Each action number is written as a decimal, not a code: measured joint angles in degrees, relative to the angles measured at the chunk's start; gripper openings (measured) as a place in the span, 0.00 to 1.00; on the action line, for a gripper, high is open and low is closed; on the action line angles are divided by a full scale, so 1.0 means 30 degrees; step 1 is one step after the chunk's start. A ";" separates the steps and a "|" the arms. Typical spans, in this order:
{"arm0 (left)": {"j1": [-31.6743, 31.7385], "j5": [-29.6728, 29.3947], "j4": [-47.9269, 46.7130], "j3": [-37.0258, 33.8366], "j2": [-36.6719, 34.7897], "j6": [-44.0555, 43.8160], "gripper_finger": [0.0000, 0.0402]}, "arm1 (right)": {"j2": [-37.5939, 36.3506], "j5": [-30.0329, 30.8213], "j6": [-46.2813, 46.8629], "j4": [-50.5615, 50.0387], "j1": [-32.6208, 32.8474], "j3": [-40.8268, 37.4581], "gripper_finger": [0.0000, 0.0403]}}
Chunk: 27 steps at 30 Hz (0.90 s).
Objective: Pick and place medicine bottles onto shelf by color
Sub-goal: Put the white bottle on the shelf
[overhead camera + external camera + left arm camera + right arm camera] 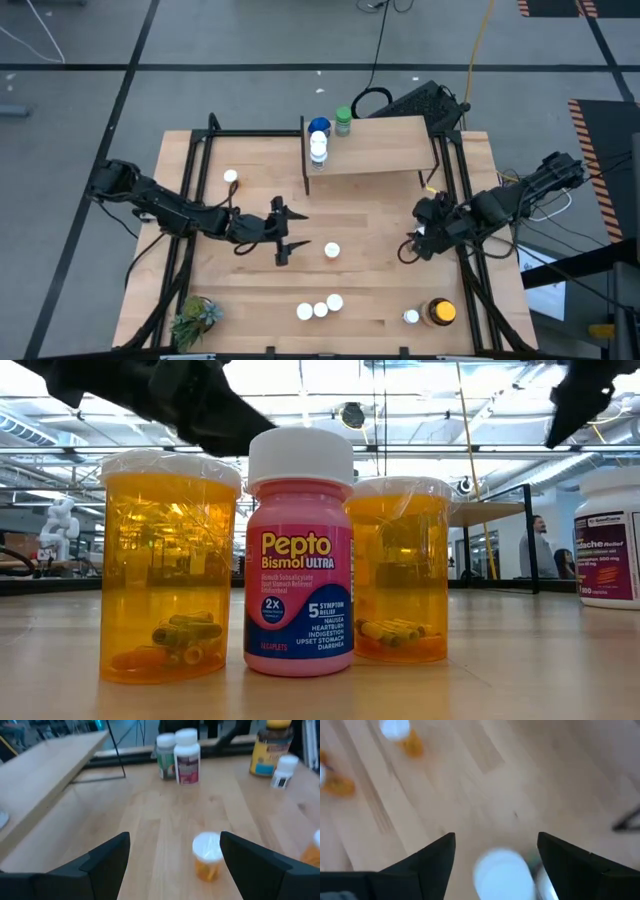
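1. Light wood fills my overhead feed — the shelf sits at the far middle of the table, with four bottles bunched at its left end: a green-capped one, a blue-capped one and two white-capped ones.
2. My left gripper hovers mid-table, fingers spread wide with nothing between them.
3. Just ahead of it stands an orange bottle with a white cap; on the left wrist feed that same bottle is framed between the open fingers, beyond their tips and not touched.
4. My right gripper hovers over the right side of the table, fingers parted, and a white-capped bottle shows between them on its wrist feed — blurred, so I cannot tell whether it is touched.
5. Three white-capped bottles cluster near the front edge; at table height the middle one is a pink Pepto bottle between two orange ones.
6. Front right, a yellow-lidded amber jar stands just beside a small white bottle.
7. One lone white-capped bottle stands at the left, and a green plant at the front left corner.
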 joint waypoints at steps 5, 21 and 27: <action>0.0689 0.1467 0.3180 0.0068 0.1247 0.0335 0.78 | -0.0157 -0.3528 0.0992 -0.3111 0.0077 0.0087 0.66; 0.3568 0.6395 0.1185 1.0279 0.9540 0.2765 0.78 | -0.0142 -0.4786 0.2416 -0.4747 0.1304 0.0079 0.63; 0.4265 0.8439 0.1492 1.5458 1.3499 0.3746 0.78 | -0.0142 -0.3732 0.1622 -0.4737 0.1297 0.0079 0.63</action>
